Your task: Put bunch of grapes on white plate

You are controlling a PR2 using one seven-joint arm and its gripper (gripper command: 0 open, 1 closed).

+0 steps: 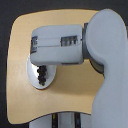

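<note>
1. Bunch of grapes [42, 75]: small dark purple-black cluster, elongated, running roughly top-to-bottom in the exterior view. Lies on the plate, approx. mid-plate; upper end is hidden under the robot's grey arm. Too blurry to make out indiv. grapes or stem.
2. White plate [33, 80]: round, glossy, pale, w/ shallow rim. Sits flat on the wooden table, twd the exterior view's left; upper part covered by the arm.
</note>
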